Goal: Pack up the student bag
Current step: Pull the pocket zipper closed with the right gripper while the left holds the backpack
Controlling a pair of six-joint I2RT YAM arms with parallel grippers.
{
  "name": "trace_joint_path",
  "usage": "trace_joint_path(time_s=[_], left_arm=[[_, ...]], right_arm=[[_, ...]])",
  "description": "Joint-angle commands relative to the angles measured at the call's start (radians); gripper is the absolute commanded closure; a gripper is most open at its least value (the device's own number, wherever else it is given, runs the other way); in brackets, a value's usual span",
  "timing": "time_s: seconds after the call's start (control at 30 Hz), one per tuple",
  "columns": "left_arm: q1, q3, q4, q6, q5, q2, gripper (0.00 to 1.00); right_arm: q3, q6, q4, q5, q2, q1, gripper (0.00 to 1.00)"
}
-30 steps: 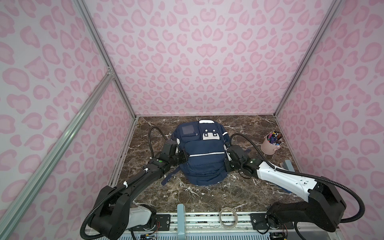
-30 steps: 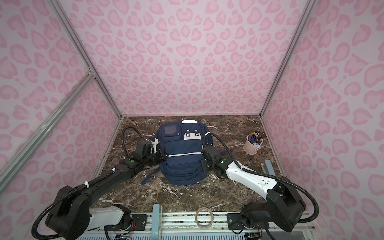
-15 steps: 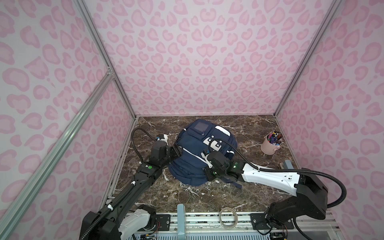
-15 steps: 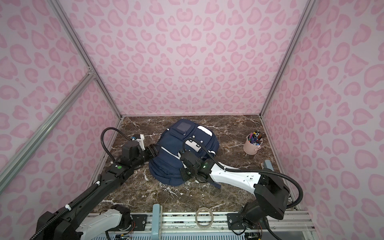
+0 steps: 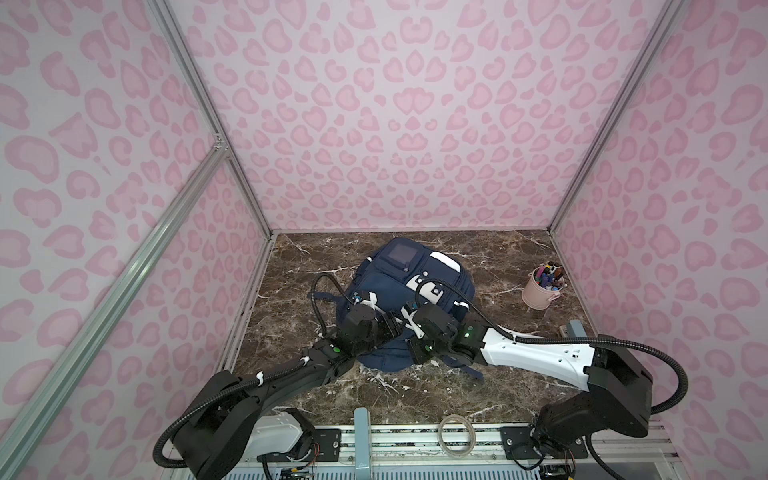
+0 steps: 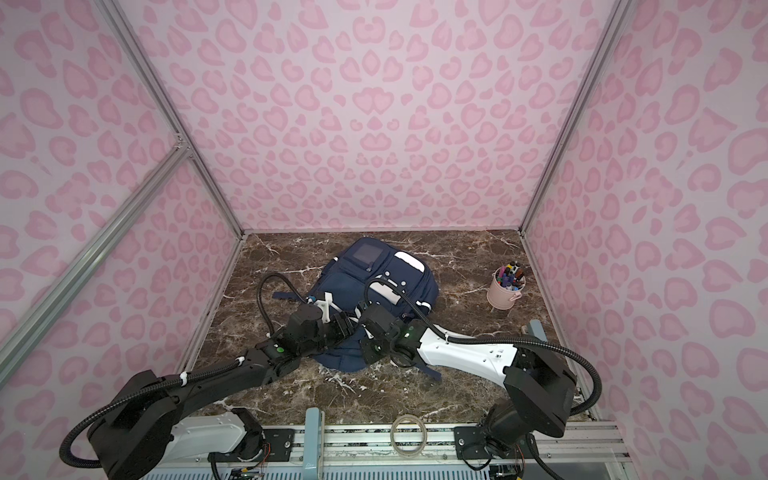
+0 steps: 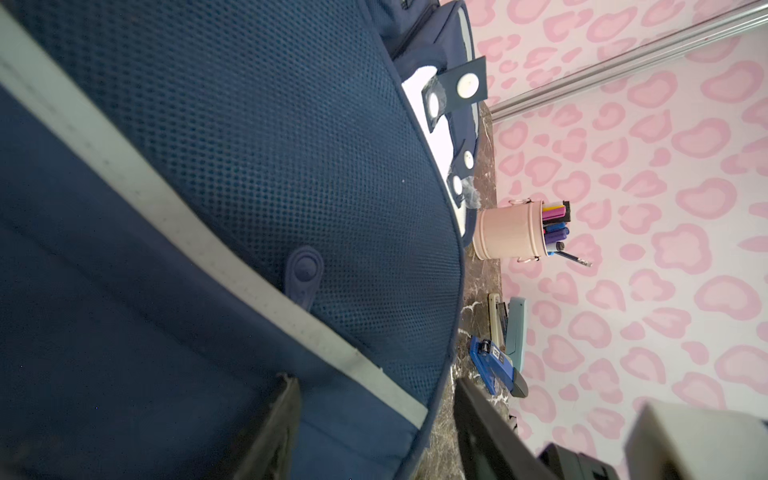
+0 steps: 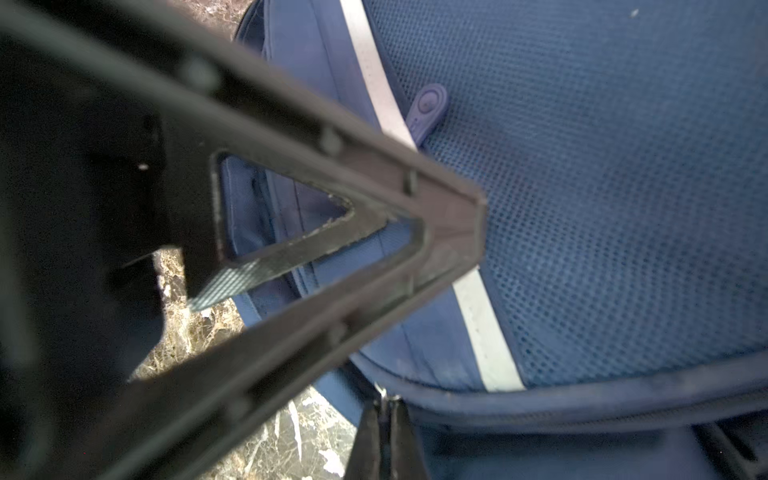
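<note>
— How are the arms placed?
— In a top view the left arm (image 5: 291,374) and the right arm (image 5: 536,353) reach low and forward, and their wrists nearly meet in the middle.
— And at the ends?
— The left gripper (image 7: 374,380) has its fingers (image 7: 282,419) spread apart. The right gripper (image 8: 384,401) has its own pressed together.

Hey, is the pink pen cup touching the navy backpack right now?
Apart. In both top views bare marble tabletop shows between the pen cup and the backpack.
</note>
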Motion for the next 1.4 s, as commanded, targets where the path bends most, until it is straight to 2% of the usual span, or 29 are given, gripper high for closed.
trace_joint_path(time_s=[0.0,0.07,0.1,0.2,0.37,0.43,0.47,0.57,0.67,0.7,0.8,0.87,1.03,1.13,1.2,1.37], left_arm=[[-0.007,-0.005,-0.199,-0.008,-0.161,-0.113,0.32],[-0.005,-0.034,-0.261,-0.034,-0.190,-0.190,0.15],[-0.004,-0.057,-0.244,-0.053,-0.173,-0.210,0.13],[-0.005,-0.105,-0.139,-0.106,-0.104,-0.214,0.13],[-0.006,-0.085,0.051,-0.127,-0.073,-0.102,0.16],[-0.007,-0.043,0.056,-0.098,-0.074,-0.037,0.20],[-0.008,-0.017,0.040,-0.076,-0.078,-0.001,0.27],[0.002,0.001,0.038,-0.054,-0.052,0.076,0.59],[0.009,-0.001,-0.008,-0.025,-0.065,0.059,0.94],[0.011,0.000,-0.034,-0.016,-0.070,0.041,0.97],[0.015,-0.020,-0.057,-0.003,-0.067,-0.028,0.97],[0.015,-0.035,-0.058,-0.009,-0.043,-0.054,0.97],[-0.006,-0.070,-0.019,-0.033,-0.011,-0.049,0.97],[-0.029,-0.080,0.004,-0.046,-0.009,-0.034,0.97],[-0.068,-0.067,-0.001,-0.050,-0.029,-0.022,0.97],[-0.161,-0.017,0.019,-0.068,-0.054,0.033,0.97]], right_arm=[[0.004,-0.003,0.037,0.024,0.001,-0.011,1.00],[0.009,-0.009,0.036,0.026,0.010,-0.013,1.00],[0.012,-0.012,0.036,0.026,0.014,-0.014,1.00],[0.012,-0.014,0.040,0.026,0.023,-0.013,1.00],[0.009,-0.018,0.056,0.015,0.018,-0.002,1.00],[0.016,-0.031,0.056,-0.001,0.018,0.006,1.00],[0.022,-0.041,0.053,-0.008,0.018,0.009,1.00],[0.036,-0.051,0.029,0.016,0.010,0.009,1.00],[0.030,-0.067,-0.021,0.084,-0.002,-0.002,1.00],[0.020,-0.070,-0.040,0.101,-0.008,-0.015,1.00],[-0.018,-0.077,-0.102,0.157,-0.034,-0.085,1.00],[-0.054,-0.088,-0.114,0.160,-0.056,-0.168,1.00],[-0.063,-0.130,-0.103,0.156,-0.041,-0.346,1.00],[-0.062,-0.135,-0.083,0.144,-0.057,-0.369,1.00],[-0.051,-0.119,-0.094,0.176,-0.061,-0.382,1.00],[-0.025,-0.162,-0.091,0.164,-0.056,-0.406,1.00]])
